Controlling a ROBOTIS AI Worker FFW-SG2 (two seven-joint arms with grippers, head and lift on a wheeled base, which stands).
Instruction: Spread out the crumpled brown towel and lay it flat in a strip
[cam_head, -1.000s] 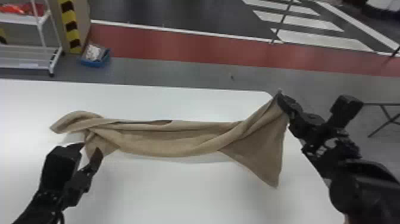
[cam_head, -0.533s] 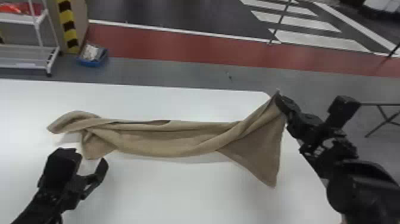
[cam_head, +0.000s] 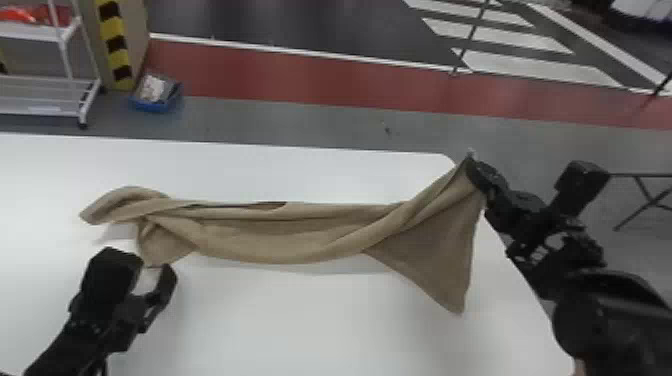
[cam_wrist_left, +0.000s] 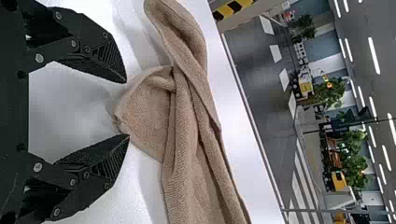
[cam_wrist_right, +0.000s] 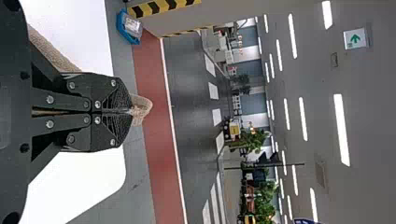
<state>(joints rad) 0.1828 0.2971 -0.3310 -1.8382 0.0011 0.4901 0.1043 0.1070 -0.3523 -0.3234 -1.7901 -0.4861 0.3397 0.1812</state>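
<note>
The brown towel (cam_head: 300, 235) stretches across the table as a twisted, bunched band, its right part lifted and hanging as a triangular flap. My right gripper (cam_head: 472, 167) holds its upper right corner above the table's right edge. In the right wrist view, my right gripper (cam_wrist_right: 128, 112) is closed on the towel, a tuft of the towel (cam_wrist_right: 141, 108) poking past the fingertips. My left gripper (cam_head: 152, 265) is just in front of the towel's left end, near a folded-down corner. The left wrist view has my left gripper (cam_wrist_left: 127, 108) open, that towel corner (cam_wrist_left: 142, 112) by its fingertips.
The white table (cam_head: 320, 320) lies under the towel, its rounded far right corner near my right gripper. Beyond it on the floor are a white shelf rack (cam_head: 45, 95) and a blue bin (cam_head: 156, 95). A dark-legged stand (cam_head: 645, 192) is at the right.
My left gripper, earlier close against the towel's left end, has backed slightly away and its fingers show wider apart. The right gripper stays almost still with the towel corner.
</note>
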